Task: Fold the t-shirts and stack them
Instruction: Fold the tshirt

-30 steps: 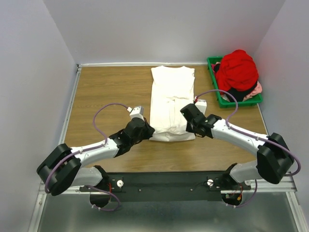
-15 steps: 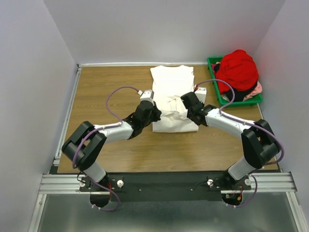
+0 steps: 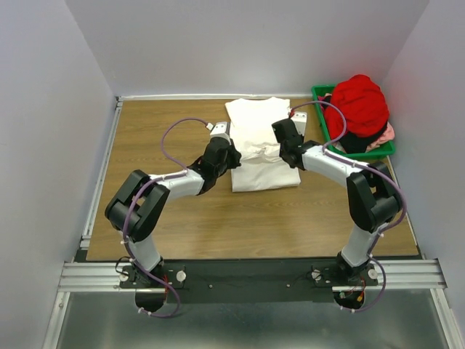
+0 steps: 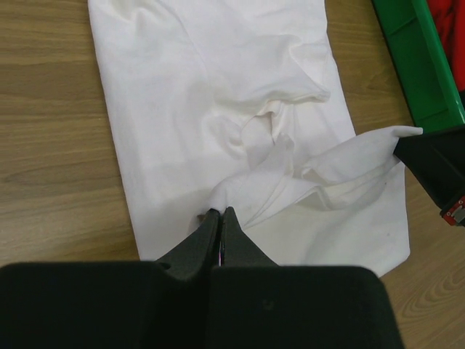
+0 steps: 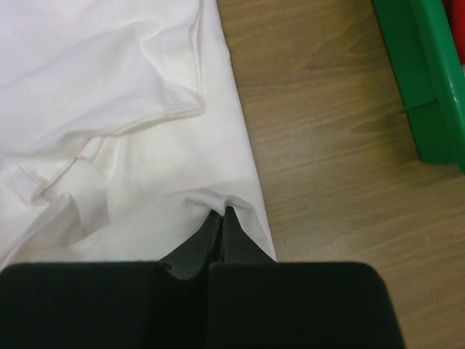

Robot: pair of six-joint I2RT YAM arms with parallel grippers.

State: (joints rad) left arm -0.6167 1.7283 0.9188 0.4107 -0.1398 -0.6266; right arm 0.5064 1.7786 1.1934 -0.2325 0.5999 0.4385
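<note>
1. The wooden table (image 3: 160, 131) is hemmed by grey walls on the left, back and right; its left half and the strip nearest the arm bases are bare wood, the widest room for moving.
2. The white t-shirt (image 3: 258, 123) lies flat at mid-table toward the back, its far edge close to the back wall; its long side edges run straight with bare wood on either side; a rumpled band of cloth is raised across its middle.
3. The green bin (image 3: 363, 153) stands in the far right corner, near the shirt's right edge but apart from it, with a narrow lane of wood between; the red t-shirt (image 3: 357, 105) is heaped above its rim, over a dark t-shirt (image 3: 356, 139) and a pink t-shirt (image 3: 387, 135).
4. The left gripper (image 4: 220, 213) sits at the white shirt's left edge; its jaws are pressed together, pinching a raised fold of the white cloth.
5. The right gripper (image 5: 221, 212) sits at the shirt's right edge, bare wood just beside it and the bin's wall beyond; its jaws are likewise closed tight on a small pleat of the white cloth.
</note>
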